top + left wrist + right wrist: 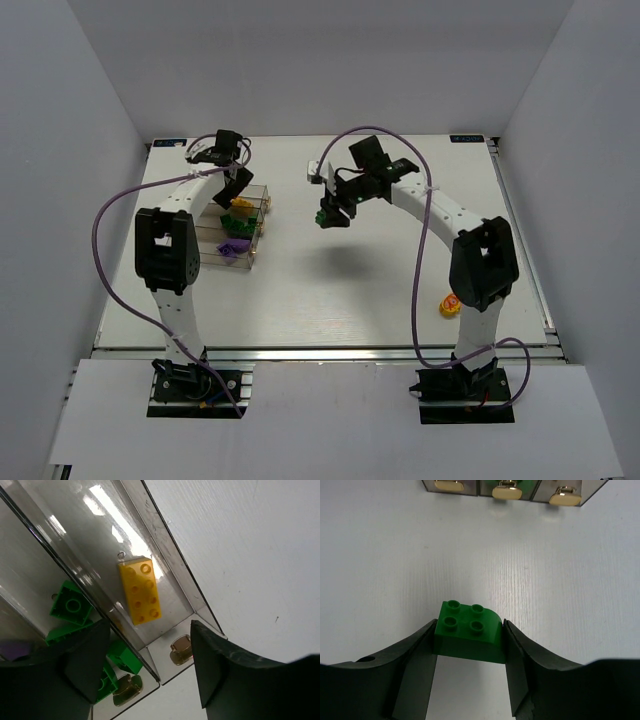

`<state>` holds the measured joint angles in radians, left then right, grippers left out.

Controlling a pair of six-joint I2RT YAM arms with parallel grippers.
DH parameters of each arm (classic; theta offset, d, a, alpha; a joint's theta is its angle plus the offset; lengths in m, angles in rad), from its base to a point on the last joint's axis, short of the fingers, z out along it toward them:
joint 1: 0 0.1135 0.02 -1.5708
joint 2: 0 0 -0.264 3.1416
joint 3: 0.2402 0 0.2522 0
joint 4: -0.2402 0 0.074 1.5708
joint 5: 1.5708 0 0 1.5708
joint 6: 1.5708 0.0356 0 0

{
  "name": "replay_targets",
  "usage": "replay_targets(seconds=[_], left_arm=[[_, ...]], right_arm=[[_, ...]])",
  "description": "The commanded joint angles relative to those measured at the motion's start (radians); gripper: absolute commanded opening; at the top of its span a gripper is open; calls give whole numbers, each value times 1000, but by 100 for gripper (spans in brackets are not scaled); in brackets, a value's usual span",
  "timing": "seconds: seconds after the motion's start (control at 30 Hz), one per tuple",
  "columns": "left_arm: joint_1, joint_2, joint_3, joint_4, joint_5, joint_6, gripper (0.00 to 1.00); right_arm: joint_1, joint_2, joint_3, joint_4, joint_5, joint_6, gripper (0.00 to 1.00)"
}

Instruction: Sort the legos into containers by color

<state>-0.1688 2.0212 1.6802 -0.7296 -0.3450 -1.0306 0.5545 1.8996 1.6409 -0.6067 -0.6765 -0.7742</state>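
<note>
While the right pincer [469,647] clamps a green lego [470,630], the containers [477,486] lie straight ahead, at the right wrist view's top edge.

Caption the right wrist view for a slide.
Right claw shut on a green lego with four studs and one rounded edge, over the white table, facing the row of latched containers.

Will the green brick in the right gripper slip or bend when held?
Probably rigid: the green brick looks like hard moulded plastic, undeformed in the right gripper. Its smooth glossy sides may slip a little. Its rounded edge could let it rock if set down there.
</note>
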Motion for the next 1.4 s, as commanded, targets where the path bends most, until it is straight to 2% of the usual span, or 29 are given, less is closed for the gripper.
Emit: replay_targets(seconds=[0.0,0.17,0.27,0.37,0.43,0.53,0.6,0.77,0.9,0.93,1.0,1.1,1.2,1.37], left_arm=[[12,-78,25,1,18,4,76],[31,-127,61,-31,0,27,79],[41,-246,21,-39,-72,62,78],[61,-430,-89,-60,-182,95,76],[61,-592,-209,-73,-221,101,76],[61,-749,-362,-85,-249,101,75],[61,-889,-427,-105,-238,84,75],[61,-1116,-576,-159,-186,34,76],[61,-1213,-637,-177,-161,37,79],[61,-1225,-643,-194,-160,37,79],[61,-1256,-649,-203,-154,35,80],[61,-1277,-655,-211,-134,37,81],[61,-1289,-669,-199,-100,37,81],[52,-1314,-691,-153,-39,61,81]], right_arm=[[34,50,107,67,-40,35,15],[77,136,212,125,-51,96,17],[107,191,267,197,-60,196,17],[142,260,307,326,-37,343,16],[166,291,295,488,-3,496,15],[206,344,289,640,67,564,16],[229,400,350,654,121,579,17],[277,487,433,728,233,579,26],[297,546,461,710,249,535,34],[303,547,459,710,265,526,44],[315,555,451,717,282,507,57],[317,562,456,719,301,503,68],[315,564,465,711,304,500,73],[311,530,462,699,290,518,74]])
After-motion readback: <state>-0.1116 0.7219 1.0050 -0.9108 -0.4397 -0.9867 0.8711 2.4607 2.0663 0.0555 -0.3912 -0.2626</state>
